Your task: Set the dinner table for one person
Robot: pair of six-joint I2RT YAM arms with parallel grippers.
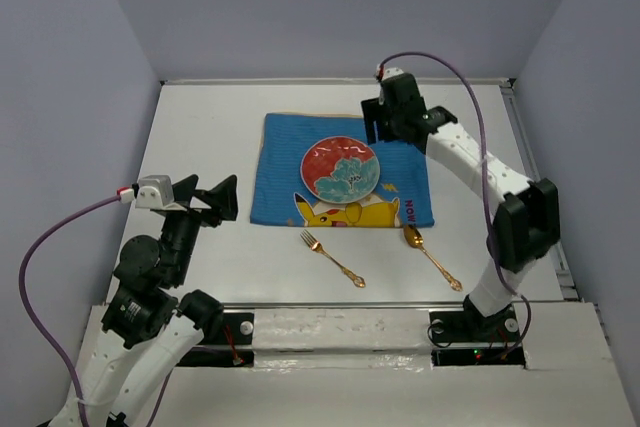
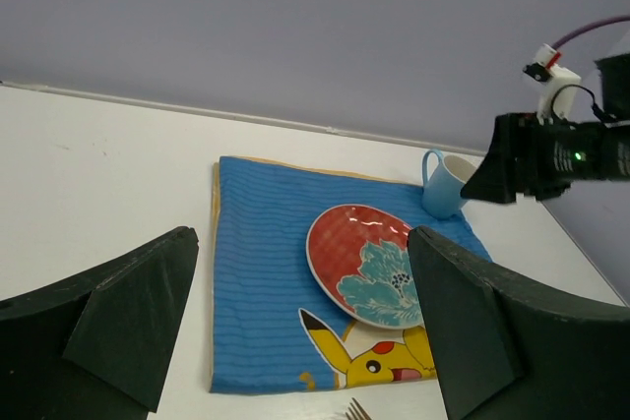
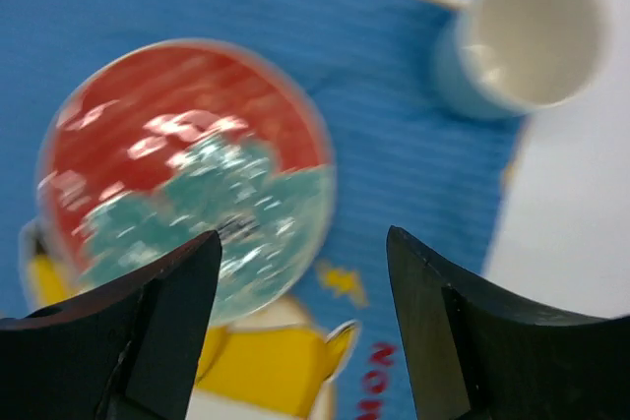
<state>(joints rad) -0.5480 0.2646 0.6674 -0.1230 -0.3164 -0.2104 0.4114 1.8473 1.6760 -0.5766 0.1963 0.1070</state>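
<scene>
The white dinner table (image 1: 200, 127) carries a blue cartoon-print cloth (image 1: 280, 167). A red and teal plate (image 1: 340, 169) lies on the cloth. A gold fork (image 1: 333, 258) and a gold spoon (image 1: 432, 256) lie on the table in front of the cloth. A light-blue cup (image 3: 527, 36) stands upright at the cloth's far right corner, also in the left wrist view (image 2: 448, 184); my right arm hides it in the top view. My right gripper (image 3: 302, 236) is open and empty above the cloth between plate and cup. My left gripper (image 1: 215, 202) is open and empty left of the cloth.
Lavender-grey walls border the table on the left, back and right. The arm bases stand on a white ledge (image 1: 340, 327) at the near edge. A purple cable (image 1: 470, 97) loops over the right arm.
</scene>
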